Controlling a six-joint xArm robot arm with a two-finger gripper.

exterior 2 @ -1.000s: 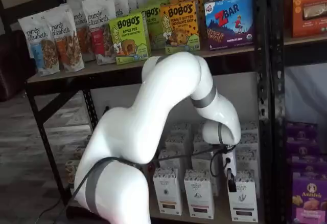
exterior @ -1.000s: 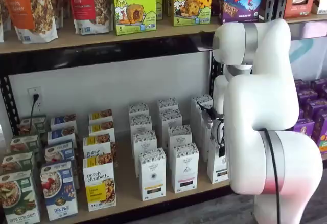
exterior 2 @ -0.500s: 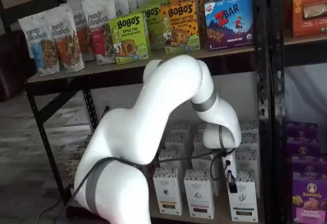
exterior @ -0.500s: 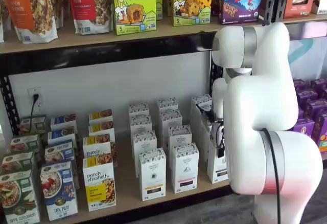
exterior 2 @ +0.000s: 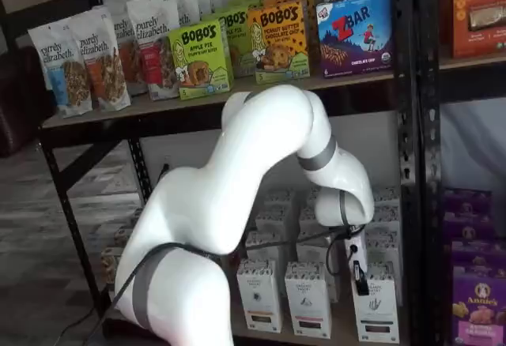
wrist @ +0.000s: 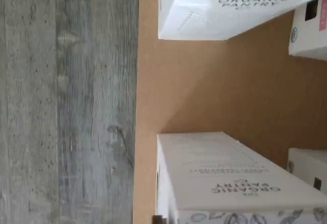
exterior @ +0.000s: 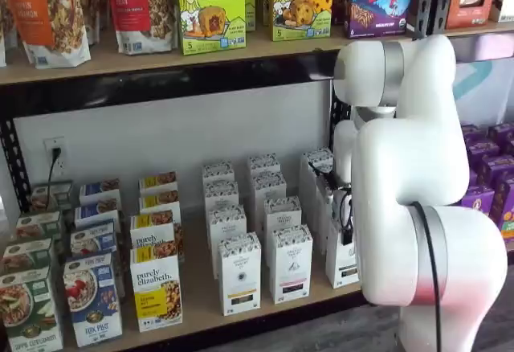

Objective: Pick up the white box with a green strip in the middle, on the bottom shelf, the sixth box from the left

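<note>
The white box stands at the front right of the bottom shelf, with a speckled top and a dark label low on its front. In a shelf view it is partly hidden by my arm. My gripper hangs just above and in front of the box's top, black fingers seen side-on, so I cannot tell whether a gap is there. It shows as a dark shape with a cable in a shelf view. The wrist view shows the tan board and a white carton close below the camera.
Like white cartons stand to the left: one with an orange-yellow band, one with a reddish band, and rows behind them. Granola boxes fill the shelf's left. A black upright and purple boxes stand right of the box.
My wrist has sunk slightly toward the front right carton. The boxes have not moved.
</note>
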